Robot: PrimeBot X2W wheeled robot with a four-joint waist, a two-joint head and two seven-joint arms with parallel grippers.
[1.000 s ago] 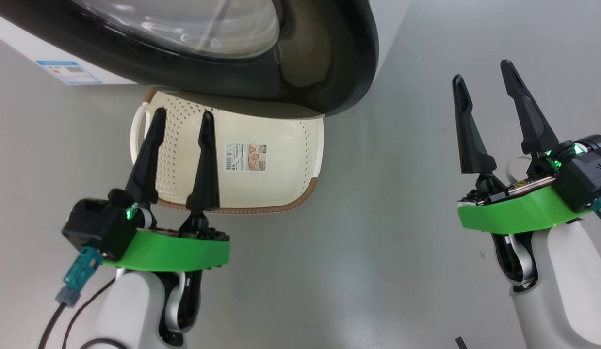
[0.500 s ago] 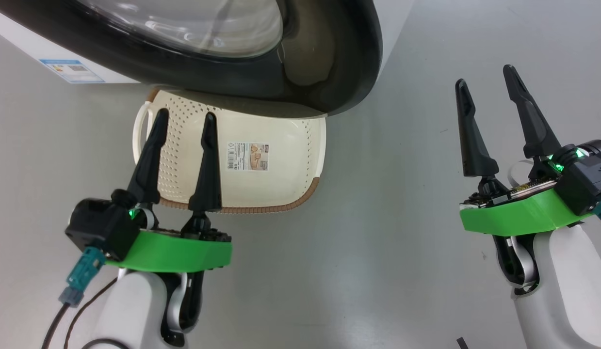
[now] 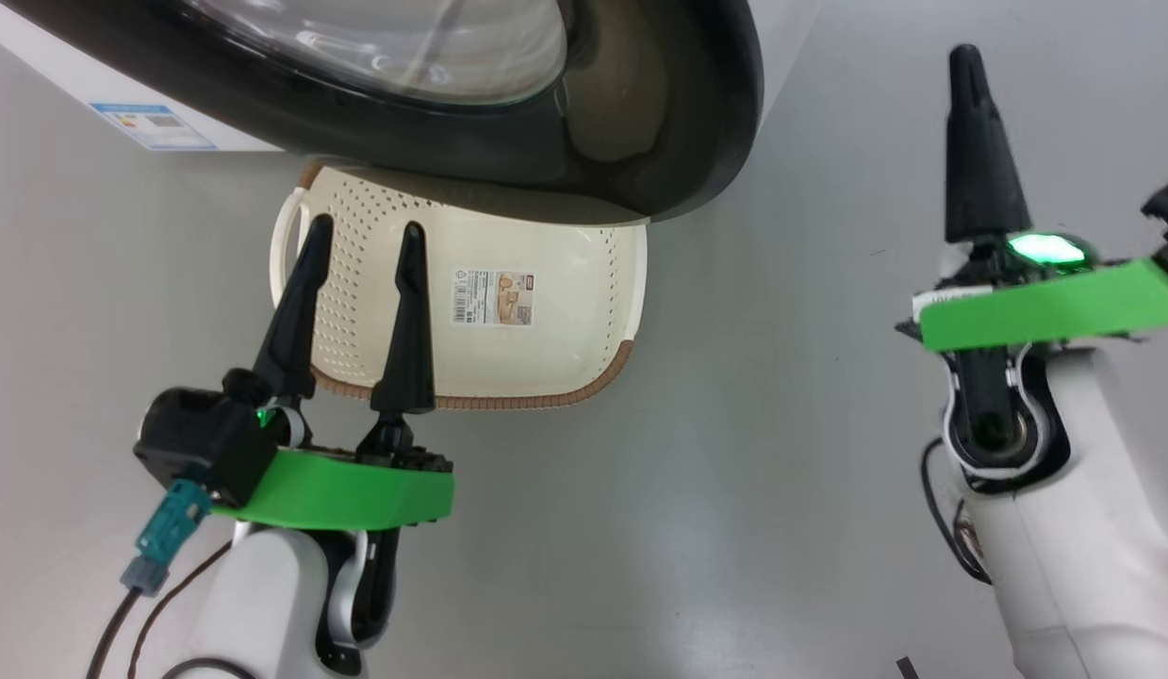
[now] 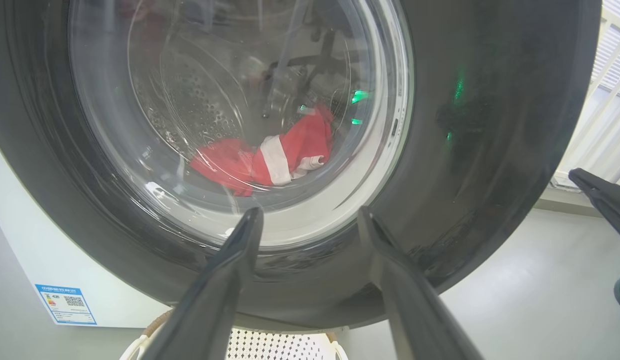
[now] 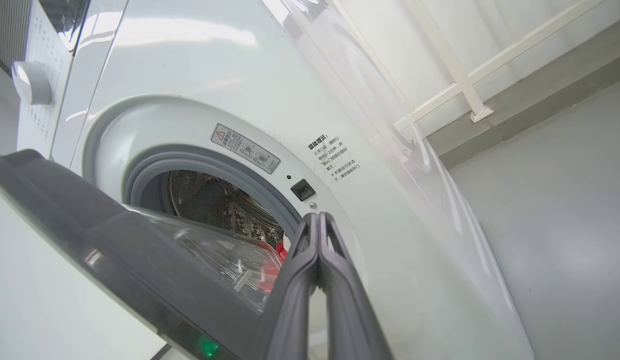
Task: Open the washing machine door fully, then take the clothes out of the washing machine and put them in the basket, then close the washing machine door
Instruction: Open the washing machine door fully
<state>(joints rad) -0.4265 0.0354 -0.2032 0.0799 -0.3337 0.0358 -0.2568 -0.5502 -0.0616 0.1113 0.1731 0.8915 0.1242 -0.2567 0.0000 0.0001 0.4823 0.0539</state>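
Note:
The washing machine door (image 3: pixel 668 113) stands ajar, its black rim hanging over the far side of the basket (image 3: pixel 489 402). Through the door's glass bowl (image 4: pixel 229 125) the red clothes (image 4: pixel 269 160) lie low in the steel drum. My left gripper (image 3: pixel 366 226) is open with nothing in it, over the basket's near left part, pointing at the door's lower rim (image 4: pixel 310 211). Out to the right of the door, my right gripper (image 3: pixel 965 57) is shut on nothing. It points at the washing machine (image 5: pixel 340 100) front beside the gap (image 5: pixel 318 216), where a bit of red cloth (image 5: pixel 279 248) shows.
A blue label (image 3: pixel 155 127) marks the washer's lower front. Grey floor (image 3: pixel 734 471) spreads between and in front of my arms. A white railing (image 5: pixel 460 80) and a low wall run behind the washer's right side. The basket holds just a sticker (image 3: pixel 493 297).
My right gripper has shut and its wrist has rolled, so the fingers now show edge-on and a little higher. The head camera has shifted slightly. The left arm has kept still.

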